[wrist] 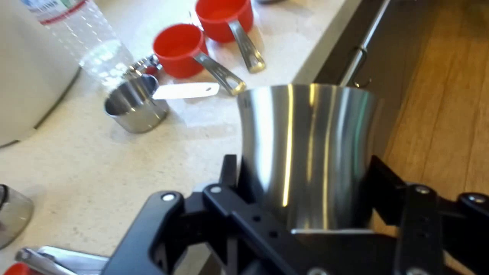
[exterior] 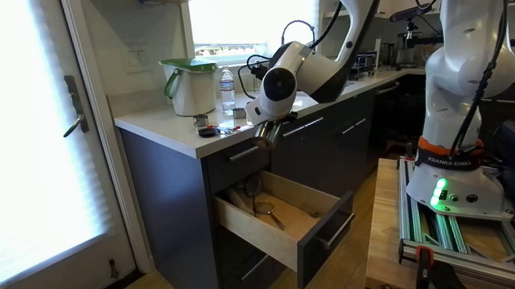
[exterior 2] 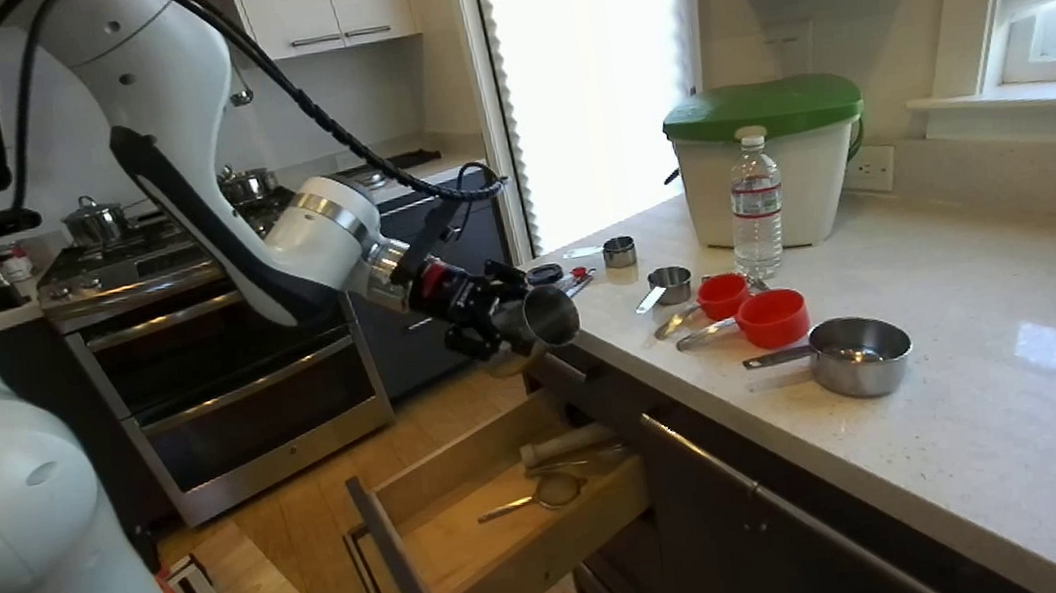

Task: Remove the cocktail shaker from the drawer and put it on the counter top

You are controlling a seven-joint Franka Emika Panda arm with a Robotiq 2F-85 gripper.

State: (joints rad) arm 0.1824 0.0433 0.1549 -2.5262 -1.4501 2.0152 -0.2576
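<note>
The cocktail shaker is a shiny steel cup (wrist: 305, 152). My gripper (wrist: 303, 164) is shut on its sides, one black finger on each side. In both exterior views the shaker (exterior: 267, 135) (exterior 2: 541, 320) is held tilted above the open drawer, near the front edge of the counter top. The drawer (exterior: 258, 231) (exterior 2: 539, 547) is pulled out and has a dark grey front and light wood walls. A small strainer (exterior: 264, 207) and other utensils lie in it. The white counter top (exterior: 153, 122) (exterior 2: 1007, 419) (wrist: 183, 152) lies beside the shaker in the wrist view.
On the counter stand red measuring cups (exterior 2: 773, 319) (wrist: 179, 49), steel measuring cups (exterior 2: 863, 356) (wrist: 135, 105), a water bottle (exterior 2: 757, 208) and a white bin with a green lid (exterior 2: 769, 166). Small tools (exterior: 219, 130) lie near the counter's corner. Drawer handles (exterior: 243, 154) stick out below the edge.
</note>
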